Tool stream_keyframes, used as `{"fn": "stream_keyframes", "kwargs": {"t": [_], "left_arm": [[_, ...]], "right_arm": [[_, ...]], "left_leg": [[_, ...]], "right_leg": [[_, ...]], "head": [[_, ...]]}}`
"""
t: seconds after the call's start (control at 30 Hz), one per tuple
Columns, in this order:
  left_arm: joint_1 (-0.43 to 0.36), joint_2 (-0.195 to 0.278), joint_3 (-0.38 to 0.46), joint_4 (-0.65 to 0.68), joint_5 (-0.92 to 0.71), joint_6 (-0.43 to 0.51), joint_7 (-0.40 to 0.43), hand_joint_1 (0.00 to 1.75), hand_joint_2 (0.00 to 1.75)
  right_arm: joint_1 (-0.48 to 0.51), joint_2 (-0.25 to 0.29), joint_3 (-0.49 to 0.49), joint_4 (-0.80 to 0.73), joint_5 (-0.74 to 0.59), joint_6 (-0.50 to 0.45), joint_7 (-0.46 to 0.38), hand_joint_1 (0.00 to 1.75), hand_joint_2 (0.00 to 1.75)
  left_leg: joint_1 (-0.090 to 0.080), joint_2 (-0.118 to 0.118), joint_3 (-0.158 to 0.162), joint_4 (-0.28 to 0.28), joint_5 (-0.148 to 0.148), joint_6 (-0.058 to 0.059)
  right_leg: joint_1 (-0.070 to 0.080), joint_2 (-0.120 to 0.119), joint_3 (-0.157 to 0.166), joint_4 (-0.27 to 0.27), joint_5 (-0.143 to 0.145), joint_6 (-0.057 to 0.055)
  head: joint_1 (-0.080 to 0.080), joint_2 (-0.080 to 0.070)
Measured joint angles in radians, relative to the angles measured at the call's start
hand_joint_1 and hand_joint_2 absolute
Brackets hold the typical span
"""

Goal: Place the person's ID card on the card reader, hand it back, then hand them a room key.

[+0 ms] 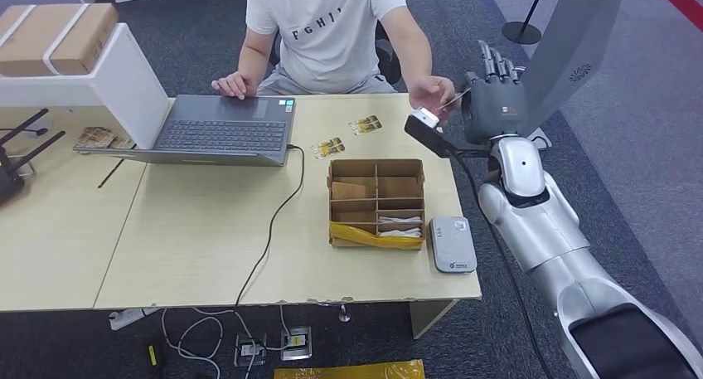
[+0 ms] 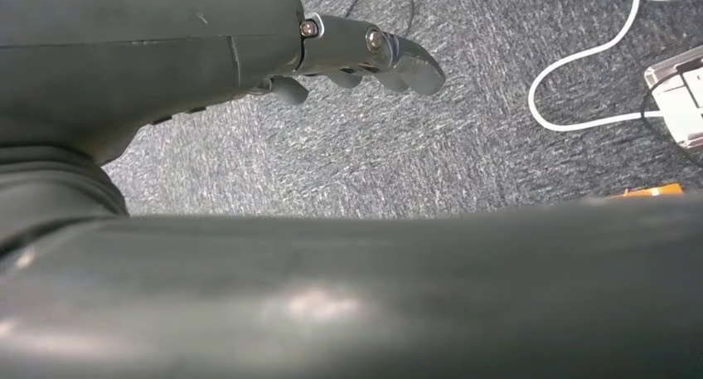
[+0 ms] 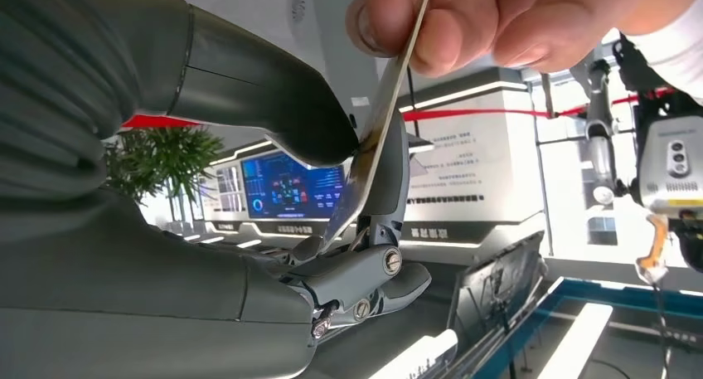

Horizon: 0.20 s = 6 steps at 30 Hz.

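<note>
My right hand (image 1: pixel 493 93) is raised past the table's far right corner, level with the person's hand (image 1: pixel 431 90). The ID card (image 1: pixel 454 99) is a thin pale card standing edge-on between the two. In the right wrist view the card (image 3: pixel 385 114) is pinched between my thumb (image 3: pixel 273 105) and fingers (image 3: pixel 390 188), while the person's fingers (image 3: pixel 464 22) grip its other end. The grey card reader (image 1: pixel 452 244) lies flat at the table's near right, beside a cardboard divider box (image 1: pixel 377 201) with white cards (image 1: pixel 399 224) in two compartments. My left hand (image 2: pixel 365 51) hangs over the carpet, holding nothing.
The person sits behind the table with one hand on an open laptop (image 1: pixel 224 128). Two yellowish cards (image 1: pixel 328 147) (image 1: pixel 366 124) lie between the laptop and the box. A black cable (image 1: pixel 273 221) runs across the table. A white stand with a cardboard carton (image 1: pixel 54 35) is at far left.
</note>
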Motion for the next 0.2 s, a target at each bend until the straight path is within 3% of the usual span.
{"fn": "stream_keyframes", "kwargs": {"t": [0.2], "left_arm": [[0.000,0.000,-0.009,0.000,-0.001,-0.002,0.005,0.00,0.00]], "right_arm": [[-0.001,0.009,0.000,0.079,-0.030,-0.017,-0.005,1.75,1.75]], "left_leg": [[0.000,0.000,0.000,0.000,0.000,0.000]], "right_leg": [[0.000,0.000,0.000,0.000,0.000,0.000]], "head": [[0.000,0.000]]}}
